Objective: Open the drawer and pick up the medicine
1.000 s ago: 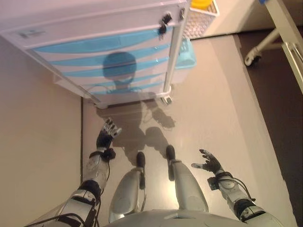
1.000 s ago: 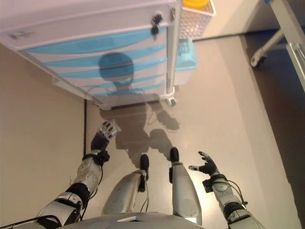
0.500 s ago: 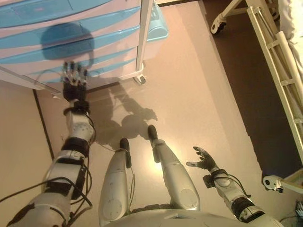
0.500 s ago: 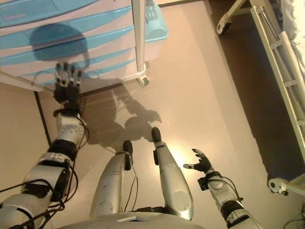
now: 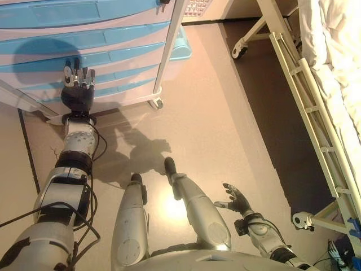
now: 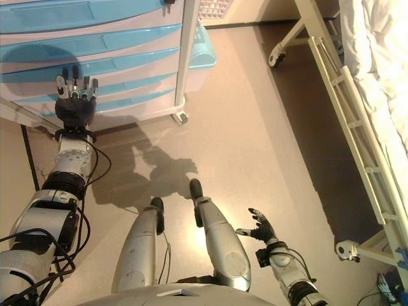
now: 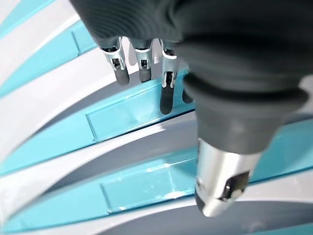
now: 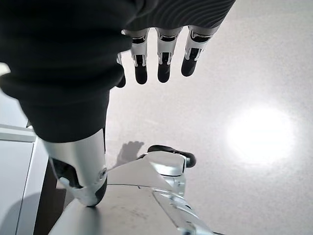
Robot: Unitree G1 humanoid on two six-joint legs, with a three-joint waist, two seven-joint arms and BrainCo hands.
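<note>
- The left hand (image 5: 78, 93) is raised in front of the drawer cabinet (image 5: 113, 56), fingers straight and spread, holding nothing. Fingertips look just short of the blue drawer fronts or barely at them; can't tell if they're touching.
- In the left wrist view the fingers (image 7: 167, 95) point at a long blue handle strip (image 7: 132, 115) that runs sideways across the drawer front, so my guess is the hand needs to go forward and hook it across that long axis.
- The left hand is clearly the nearer one. The right hand (image 5: 236, 199) is low beside the robot, well apart from the cabinet, fingers loosely open and empty.
- All drawers look closed, and no medicine is visible anywhere; presumably it's inside one of them.
- No readable labels or writing on the drawer fronts.
- A bed frame (image 5: 304, 96) stands off to the right.
</note>
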